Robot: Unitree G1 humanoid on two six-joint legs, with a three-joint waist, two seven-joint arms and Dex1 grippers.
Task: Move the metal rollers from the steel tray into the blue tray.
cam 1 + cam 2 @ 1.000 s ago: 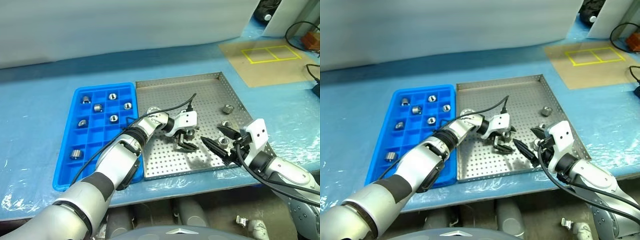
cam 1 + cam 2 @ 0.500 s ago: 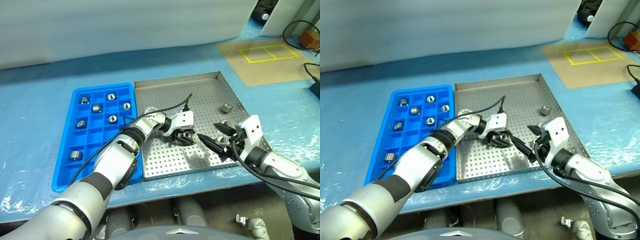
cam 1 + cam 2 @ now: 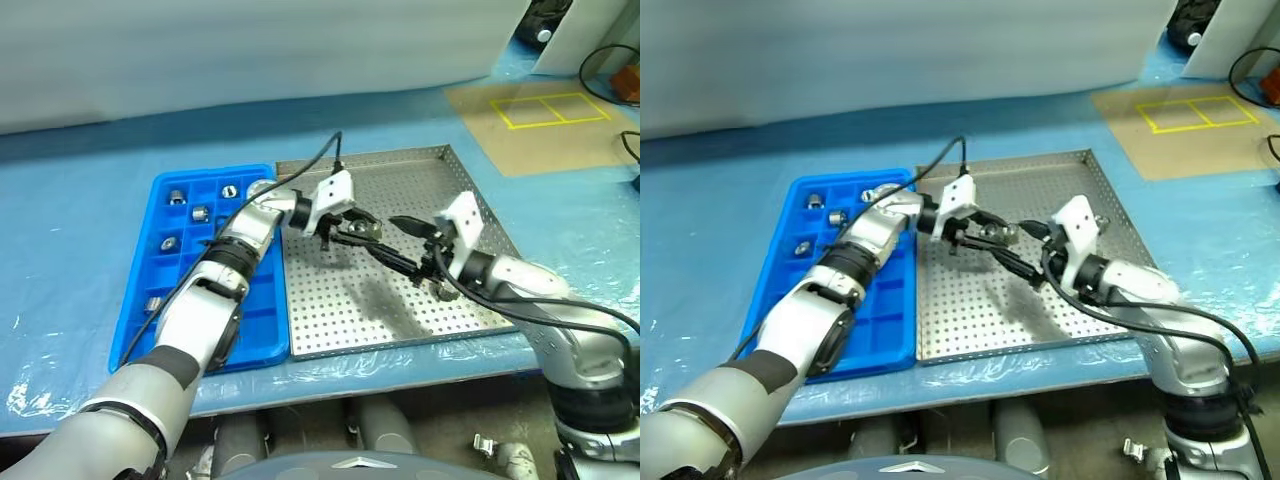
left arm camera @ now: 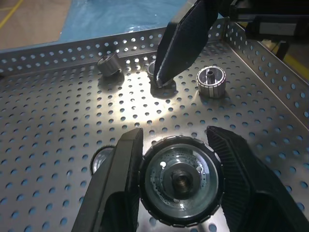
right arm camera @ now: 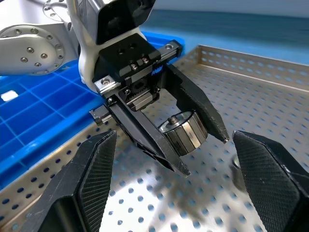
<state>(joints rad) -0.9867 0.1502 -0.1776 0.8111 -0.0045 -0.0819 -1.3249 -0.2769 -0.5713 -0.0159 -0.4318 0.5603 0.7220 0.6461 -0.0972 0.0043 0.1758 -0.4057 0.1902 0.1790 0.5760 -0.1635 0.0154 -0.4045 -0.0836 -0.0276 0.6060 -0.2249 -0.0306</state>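
The left gripper [image 3: 362,228] is clamping one metal roller [image 5: 184,132] between its jaws, above the steel tray [image 3: 400,320]. The right gripper [image 3: 398,243], jaws spread wide, is pointing at it from four o'clock. The blue tray [image 3: 170,320] is lying at nine o'clock, holding several rollers [image 3: 200,213].

You are looking at a table [image 3: 90,200] covered in blue plastic sheeting, wrinkled along its near edge. A brown board [image 3: 530,125] with a yellow taped rectangle [image 3: 545,108] lies at the far right corner. Black cables [image 3: 612,62] trail at the right edge. A pale wall [image 3: 250,50] stands behind.
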